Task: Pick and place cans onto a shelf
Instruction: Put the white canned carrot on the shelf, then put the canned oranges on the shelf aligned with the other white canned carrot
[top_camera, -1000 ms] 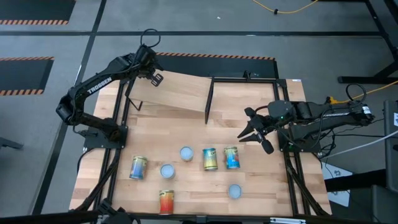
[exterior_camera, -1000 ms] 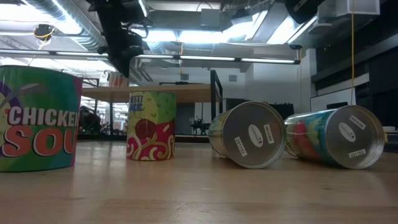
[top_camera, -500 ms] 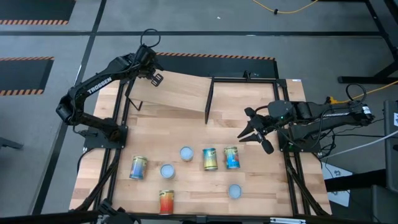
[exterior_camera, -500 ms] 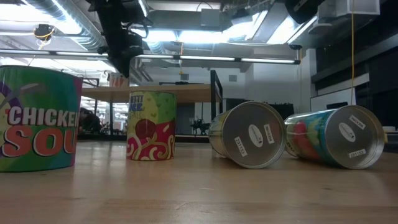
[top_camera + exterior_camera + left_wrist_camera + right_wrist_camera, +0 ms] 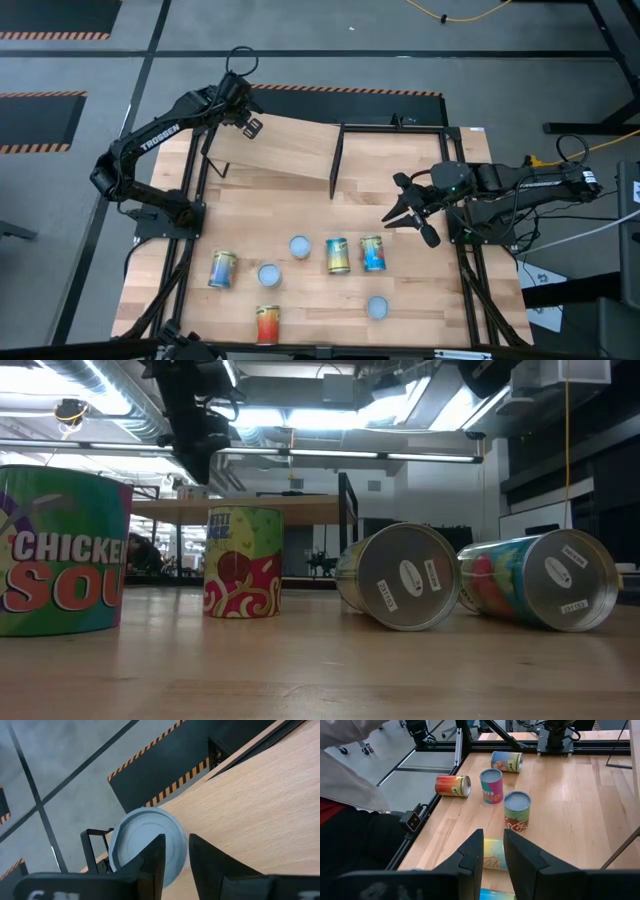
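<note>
Several cans lie or stand on the near half of the wooden table: a yellow-blue one (image 5: 222, 268) and a red-orange one (image 5: 267, 323) on their sides, and upright ones such as (image 5: 299, 246). One more can (image 5: 135, 840) stands on its base at the far left corner of the tilted plywood shelf (image 5: 290, 150). My left gripper (image 5: 248, 122) hangs just above that can, fingers (image 5: 175, 842) nearly together with nothing between them. My right gripper (image 5: 395, 205) hovers right of the shelf's black divider (image 5: 337, 160), above two lying cans (image 5: 490, 855), fingers (image 5: 493, 837) nearly together and empty.
The shelf's black frame rails run along the table's left and right sides (image 5: 190, 250). A person in a white sleeve (image 5: 350, 770) stands at the table's near edge. In the low view a soup can (image 5: 55, 550) stands close to the camera.
</note>
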Robot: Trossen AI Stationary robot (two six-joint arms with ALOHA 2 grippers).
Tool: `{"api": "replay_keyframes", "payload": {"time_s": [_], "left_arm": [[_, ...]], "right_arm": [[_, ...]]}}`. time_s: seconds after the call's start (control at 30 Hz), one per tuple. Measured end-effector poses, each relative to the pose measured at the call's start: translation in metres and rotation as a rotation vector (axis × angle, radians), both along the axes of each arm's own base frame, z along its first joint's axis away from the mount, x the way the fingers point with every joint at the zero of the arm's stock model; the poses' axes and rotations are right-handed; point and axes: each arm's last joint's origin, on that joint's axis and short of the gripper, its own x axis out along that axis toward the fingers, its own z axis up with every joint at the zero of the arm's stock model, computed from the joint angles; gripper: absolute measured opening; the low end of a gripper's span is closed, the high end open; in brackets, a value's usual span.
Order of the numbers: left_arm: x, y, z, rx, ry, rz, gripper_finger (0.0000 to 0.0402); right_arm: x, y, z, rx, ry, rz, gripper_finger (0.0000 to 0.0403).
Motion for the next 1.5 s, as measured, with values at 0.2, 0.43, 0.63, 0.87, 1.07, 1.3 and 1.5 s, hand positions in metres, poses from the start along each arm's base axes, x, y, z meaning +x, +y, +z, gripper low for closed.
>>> {"api": "replay_keyframes", "payload": {"time_s": [0.2,0.43,0.63,0.87,1.07,1.3,1.5], "left_arm": [[0.000,0.000,0.000,0.007,0.006,0.003,0.0084],[0.003,-0.001,0.001,0.022,-0.008,-0.008,0.0081],[0.018,-0.013,0.006,0.054,-0.045,-0.084,0.0080],[0.044,-0.041,0.006,0.015,-0.094,-0.261,0.0080],[0.066,-0.074,0.007,-0.018,-0.144,-0.413,0.0080],[0.082,-0.109,0.007,-0.023,-0.147,-0.551,0.0080],[0.088,-0.128,0.007,-0.026,-0.145,-0.625,0.0080]], "right_arm": [[0.000,0.000,0.000,0.012,0.005,-0.005,0.0079],[0.000,0.002,0.000,0.108,0.045,-0.047,0.0079],[0.000,0.015,0.000,0.117,0.042,0.018,0.0079],[0.006,0.041,-0.008,0.179,0.118,0.096,0.0079],[0.014,0.068,-0.025,0.233,0.264,0.120,0.0079],[0.023,0.097,-0.051,0.335,0.489,0.056,0.0079],[0.028,0.116,-0.072,0.387,0.649,-0.014,0.0079]]}}
